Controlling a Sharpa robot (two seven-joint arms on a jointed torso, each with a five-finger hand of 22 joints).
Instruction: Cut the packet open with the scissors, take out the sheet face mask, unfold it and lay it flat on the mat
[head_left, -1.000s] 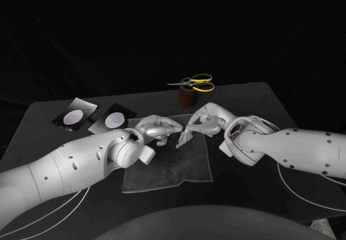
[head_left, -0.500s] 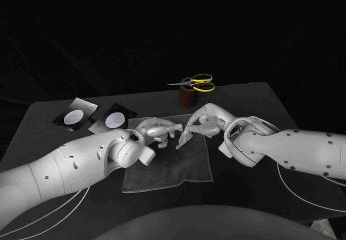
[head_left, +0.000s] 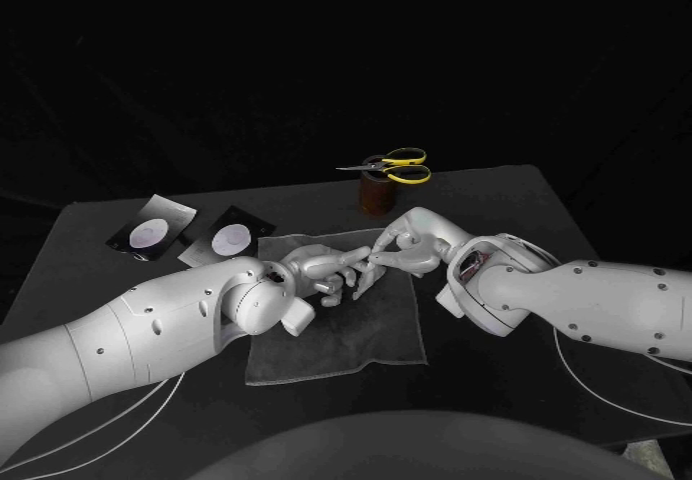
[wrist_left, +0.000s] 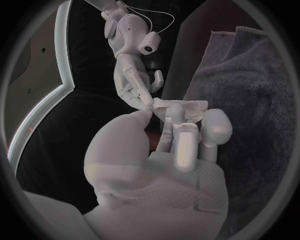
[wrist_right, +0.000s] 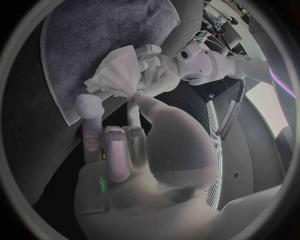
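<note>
A crumpled, still folded white sheet mask (head_left: 366, 278) hangs just above the grey mat (head_left: 339, 340) between my two hands. My right hand (head_left: 405, 248) pinches its upper corner between thumb and a finger, and the same pinch on the mask (wrist_right: 119, 70) is plain in the right wrist view. My left hand (head_left: 323, 272) meets it from the other side, thumb and fingertips (wrist_left: 178, 112) on the mask's edge (wrist_left: 187, 106). The yellow-handled scissors (head_left: 392, 165) stand in a brown cup (head_left: 376, 195) at the back.
Two dark packets with pale round prints (head_left: 150, 232) (head_left: 228, 240) lie at the table's left rear, beside the mat. The cup with the scissors stands just behind the mat's far edge. The mat (wrist_left: 250, 90) lies flat under both hands.
My left hand spread its fingers, drifted slightly toward the right hand, and now has fingertips on the mask again. The right hand and mask have barely moved.
</note>
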